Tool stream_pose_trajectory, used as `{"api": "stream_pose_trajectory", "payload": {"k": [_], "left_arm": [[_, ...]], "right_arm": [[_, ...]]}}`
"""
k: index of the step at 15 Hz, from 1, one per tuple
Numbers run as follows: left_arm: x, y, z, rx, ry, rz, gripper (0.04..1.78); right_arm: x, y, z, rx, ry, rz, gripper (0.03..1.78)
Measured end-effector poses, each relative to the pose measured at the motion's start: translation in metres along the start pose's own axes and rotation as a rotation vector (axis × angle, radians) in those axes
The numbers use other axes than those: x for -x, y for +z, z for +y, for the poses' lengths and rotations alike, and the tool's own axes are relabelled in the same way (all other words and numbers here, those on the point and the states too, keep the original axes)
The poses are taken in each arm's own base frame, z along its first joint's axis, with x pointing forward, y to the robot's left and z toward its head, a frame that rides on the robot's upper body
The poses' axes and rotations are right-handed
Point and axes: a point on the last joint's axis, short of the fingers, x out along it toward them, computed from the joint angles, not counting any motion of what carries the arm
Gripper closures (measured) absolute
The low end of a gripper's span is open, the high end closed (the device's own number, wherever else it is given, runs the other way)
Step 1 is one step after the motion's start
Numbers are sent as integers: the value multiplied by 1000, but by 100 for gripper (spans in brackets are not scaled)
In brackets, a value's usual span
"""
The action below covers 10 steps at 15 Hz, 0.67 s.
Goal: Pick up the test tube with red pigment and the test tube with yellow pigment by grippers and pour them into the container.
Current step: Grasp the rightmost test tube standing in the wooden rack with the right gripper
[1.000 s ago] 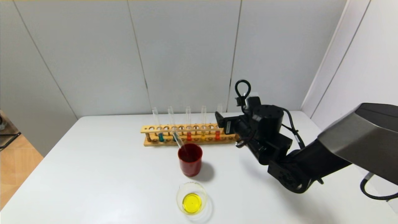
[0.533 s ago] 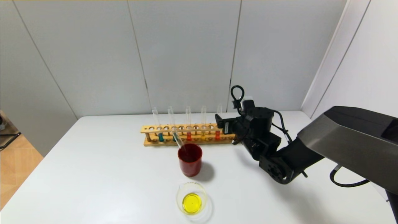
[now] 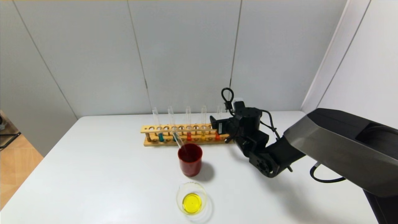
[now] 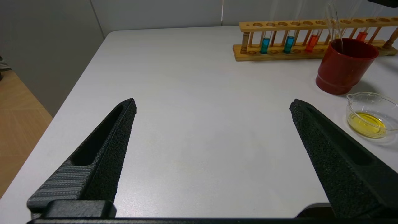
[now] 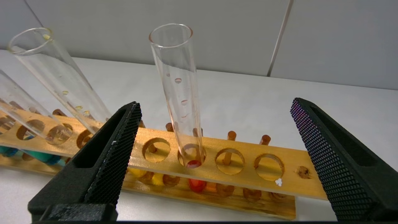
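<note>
The right gripper is positioned at the right end of the wooden rack, at the far side of the white table. Its jaws are spread wide and hold nothing. In the right wrist view, the red tube stands upright in a rack hole between the two fingers, touching neither. The red liquid sits at the tube's bottom, below the upper rail. The yellow tube stands in the rack just beside the red tube and leans away from it in this view.

The left gripper is located over the bare left part of the table, well apart from the rack. Its jaws are spread wide and hold nothing.

The glass dish rests on the near part of the table and contains a shallow pool of yellow liquid. The red cup stands between the dish and the rack. An empty tube leans inside the cup. Two teal tubes occupy the left portion of the rack. A second red tube stands near the rack's middle.
</note>
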Motion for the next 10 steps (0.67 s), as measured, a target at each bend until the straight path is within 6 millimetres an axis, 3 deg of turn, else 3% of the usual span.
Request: {"api": "stream_pose_trajectory", "payload": {"k": [6, 10], "left_arm": [[0, 0, 0, 0, 0, 0, 7], [0, 0, 0, 0, 1, 0, 7]], "right_arm": [[-2, -4, 1, 7, 0, 16, 12], [-4, -2, 4, 12, 5, 11, 55]]}}
